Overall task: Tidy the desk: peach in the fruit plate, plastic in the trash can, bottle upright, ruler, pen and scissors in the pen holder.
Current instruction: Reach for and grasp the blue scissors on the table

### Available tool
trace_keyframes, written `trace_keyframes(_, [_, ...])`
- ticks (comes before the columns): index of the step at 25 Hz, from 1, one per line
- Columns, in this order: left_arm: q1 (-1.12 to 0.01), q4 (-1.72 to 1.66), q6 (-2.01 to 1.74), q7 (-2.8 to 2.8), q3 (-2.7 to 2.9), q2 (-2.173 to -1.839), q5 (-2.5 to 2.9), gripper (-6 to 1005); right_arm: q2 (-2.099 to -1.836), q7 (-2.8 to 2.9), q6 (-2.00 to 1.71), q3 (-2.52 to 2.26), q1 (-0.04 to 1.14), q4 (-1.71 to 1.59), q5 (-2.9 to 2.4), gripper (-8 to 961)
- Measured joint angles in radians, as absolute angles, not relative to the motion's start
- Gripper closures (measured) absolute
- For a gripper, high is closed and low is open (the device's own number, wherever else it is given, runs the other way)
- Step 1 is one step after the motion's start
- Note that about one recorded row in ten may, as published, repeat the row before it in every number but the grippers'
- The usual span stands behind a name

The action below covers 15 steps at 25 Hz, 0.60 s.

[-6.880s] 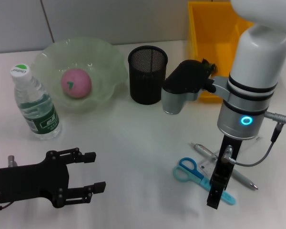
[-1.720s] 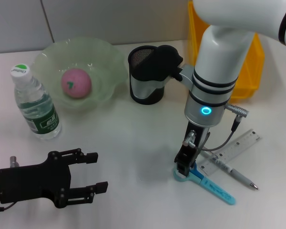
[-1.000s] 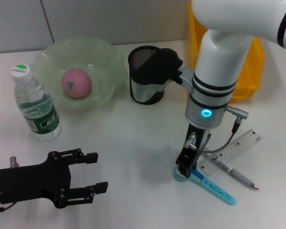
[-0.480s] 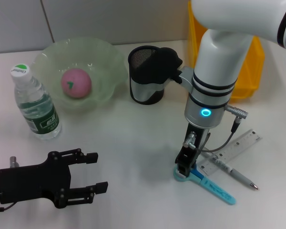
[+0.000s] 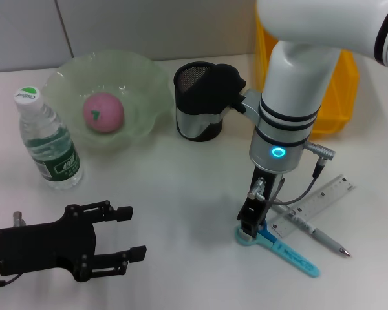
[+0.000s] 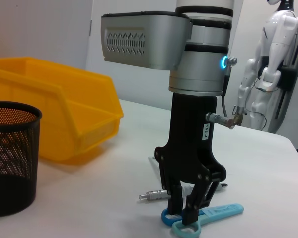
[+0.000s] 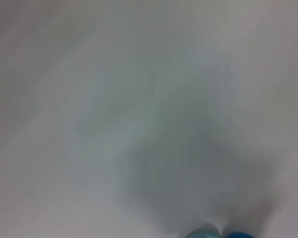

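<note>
Down on the surface, the right tool is standing vertically, fingers closing around the scissors' handle loops for lifting toward the pen holder; the left tool is idling open.

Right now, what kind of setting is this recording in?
Probably a robotics lab staged as a desk: a white humanoid robot stands behind the plain white desk, which holds a pen holder and scissors.

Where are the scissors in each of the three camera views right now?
Head view: scissors on the desk, right of centre, handles under the right gripper.
Left wrist view: scissors at the bottom, at the right gripper's fingertips.
Right wrist view: only the handle loops at the bottom edge.
Shared landmark: right gripper.
</note>
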State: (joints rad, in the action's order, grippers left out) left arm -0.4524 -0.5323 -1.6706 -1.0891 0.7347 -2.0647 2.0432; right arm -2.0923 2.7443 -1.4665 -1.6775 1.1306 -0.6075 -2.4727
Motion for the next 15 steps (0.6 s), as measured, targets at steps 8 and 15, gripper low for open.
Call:
trace_keyframes(8, [-0.453,-0.532,-1.670,-1.089,0.735,-2.065,2.043,246,-2.092,2.744,-1.458,-1.704,1.131,-0.606,-2.458,761])
trace_keyframes(15, [-0.456,-0.532,-1.670,-1.090,0.739,-2.065,2.043,246,-2.092,2.744,-1.451,-1.723,1.131,-0.603,-2.446,766])
